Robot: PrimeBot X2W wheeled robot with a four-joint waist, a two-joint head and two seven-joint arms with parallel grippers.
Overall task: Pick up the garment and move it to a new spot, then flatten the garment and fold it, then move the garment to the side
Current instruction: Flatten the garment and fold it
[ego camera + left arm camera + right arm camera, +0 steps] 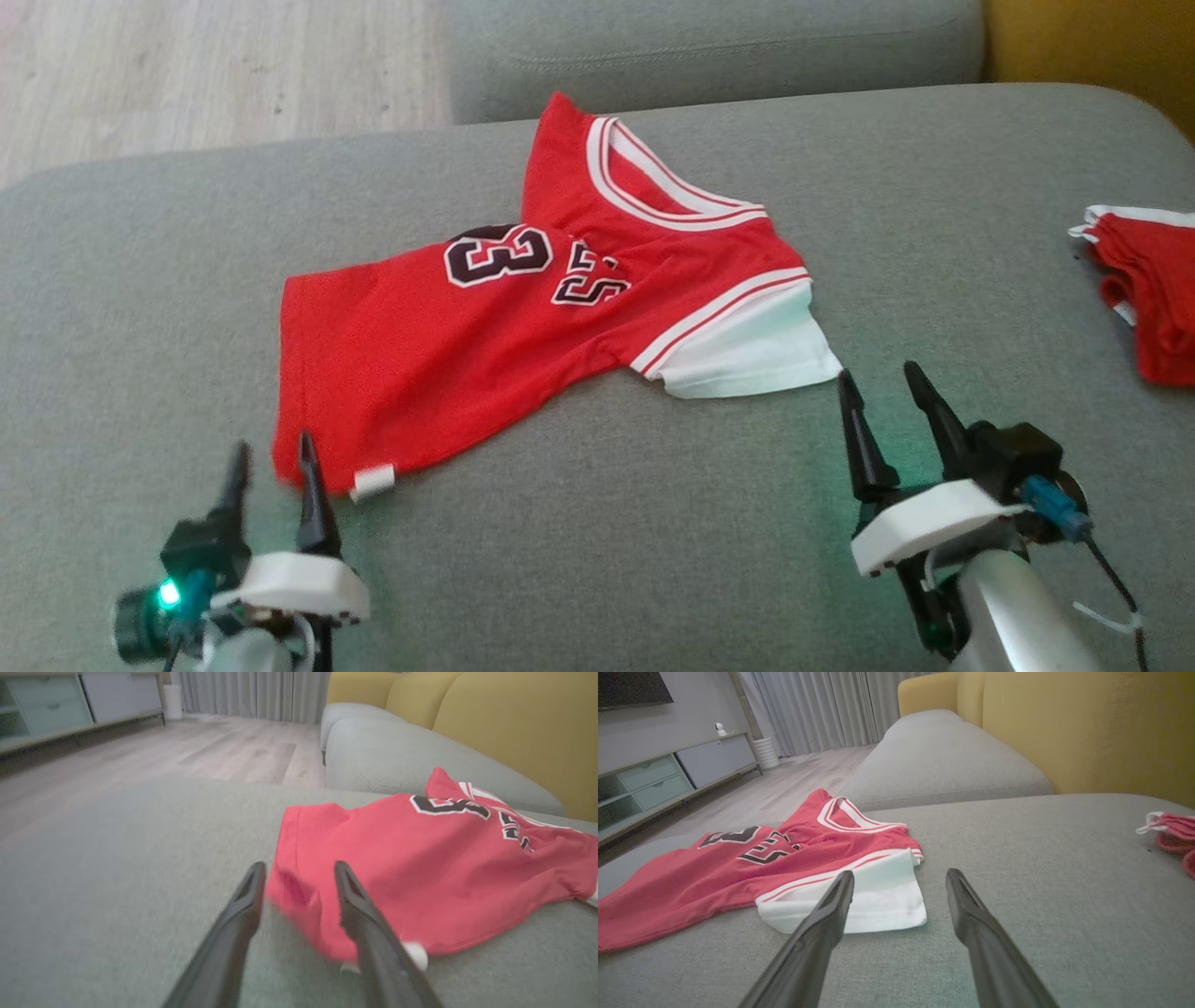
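Now the jersey corner lies between parted left fingers; right fingers also parted.

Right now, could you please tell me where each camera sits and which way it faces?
Head view: on the head, looking forward and down at the red jersey on the grey sofa cushion; left gripper and right gripper show, both open.
Left wrist view: on the left wrist, along its fingers at the jersey's hem corner.
Right wrist view: on the right wrist, along its fingers at the white sleeve.
Shared: all three show the jersey.
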